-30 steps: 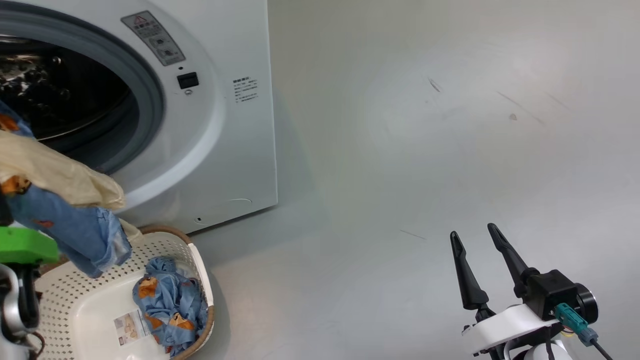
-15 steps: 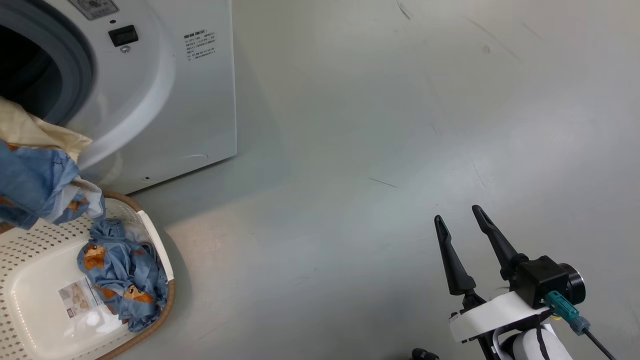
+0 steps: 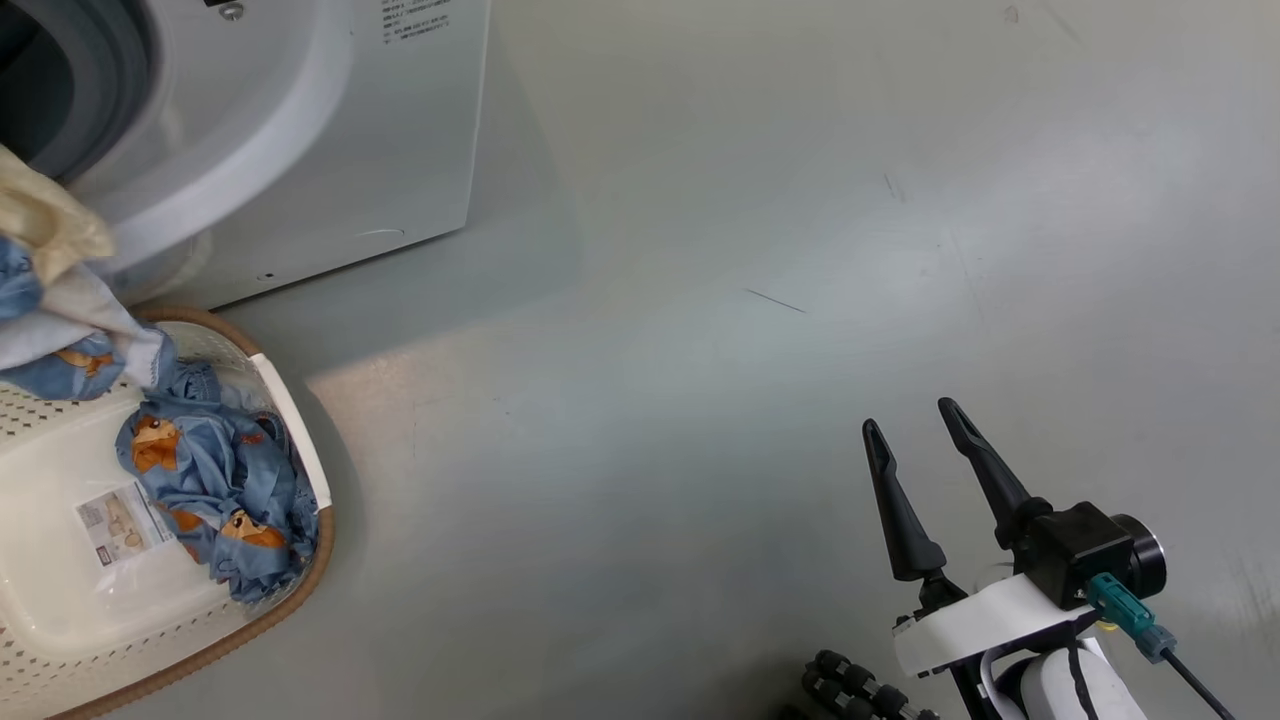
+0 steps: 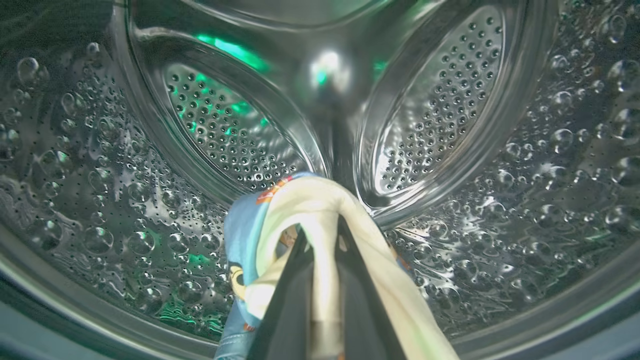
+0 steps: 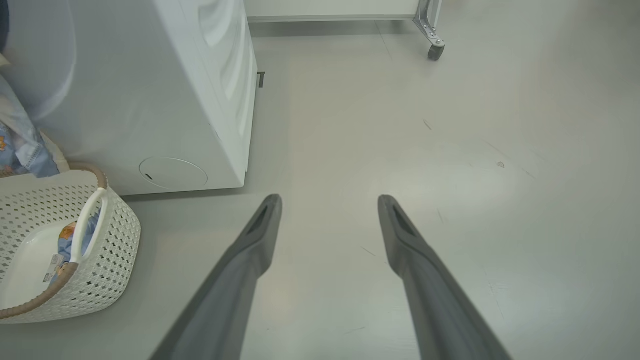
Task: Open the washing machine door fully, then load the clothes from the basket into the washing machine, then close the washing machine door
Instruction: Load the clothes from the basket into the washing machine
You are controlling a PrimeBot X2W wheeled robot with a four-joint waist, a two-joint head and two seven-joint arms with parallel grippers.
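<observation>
Loading is in hand: the left gripper (image 4: 322, 235), inside the drum (image 4: 425, 100), is closed on a cream-blue garment (image 4: 310, 200) draped over it. Next it should open to drop it there. More clothes (image 3: 215, 480) lie in the basket (image 3: 287, 412), well left of the empty, wide-open right gripper (image 3: 908, 415).

Floor (image 3: 700, 400): smooth, pale grey, with a dull sheen. I record it in both my head view and my right wrist view.

Surface marks, head view: one thin dark scratch (image 3: 775, 300) near the middle. A shorter scuff (image 3: 893, 187) sits above and to its right, well apart from it. A paler, warmer patch of light (image 3: 420, 385) lies further left.

Right wrist view: a metal frame leg (image 5: 425, 20) stands at the far end of the floor on a small dark caster (image 5: 436, 51). Beside it runs a pale upright surface (image 5: 330, 9); whether it is wall or furniture I cannot tell. A small faint spot (image 5: 500, 164) marks the floor nearer to me.
</observation>
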